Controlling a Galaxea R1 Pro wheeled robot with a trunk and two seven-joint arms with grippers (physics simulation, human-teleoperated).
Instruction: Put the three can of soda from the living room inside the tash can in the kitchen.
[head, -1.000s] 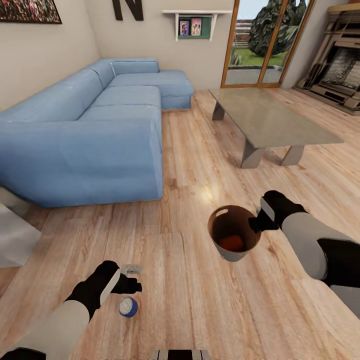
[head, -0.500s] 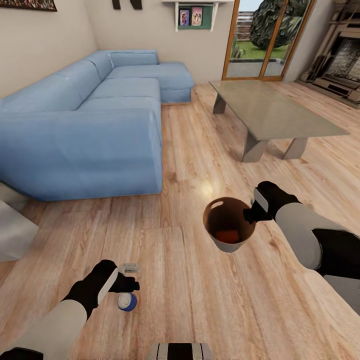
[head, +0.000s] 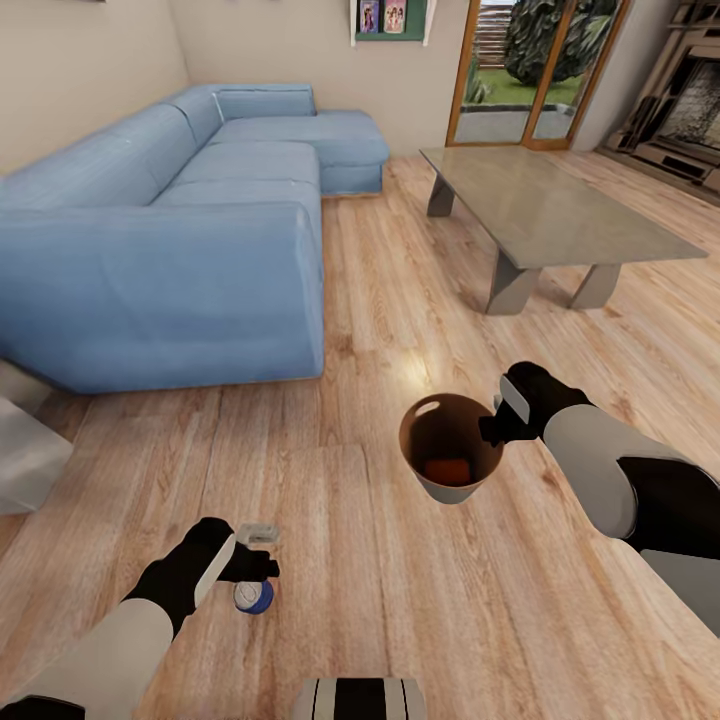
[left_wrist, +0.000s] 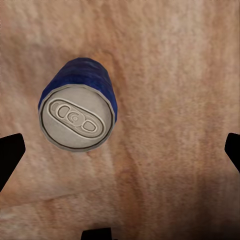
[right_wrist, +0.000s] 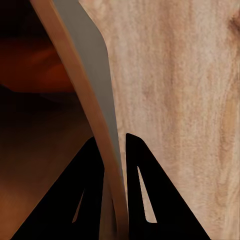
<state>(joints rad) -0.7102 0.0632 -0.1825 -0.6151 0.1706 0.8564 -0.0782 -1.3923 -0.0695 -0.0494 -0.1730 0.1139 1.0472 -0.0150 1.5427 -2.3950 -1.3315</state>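
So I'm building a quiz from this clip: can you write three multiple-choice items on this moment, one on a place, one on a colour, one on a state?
1. Where does the blue soda can stand?
A. coffee table
B. wooden floor
C. sofa

2. What colour shows inside the trash can?
A. orange
B. green
C. white

3. What is the right claw doing?
A. hanging open
B. gripping a can
C. pinching the bin's rim

Key: B, the left wrist view shows floorboards all around the can; A, an orange can lies at the bottom; C, its fingers close on either side of the rim.
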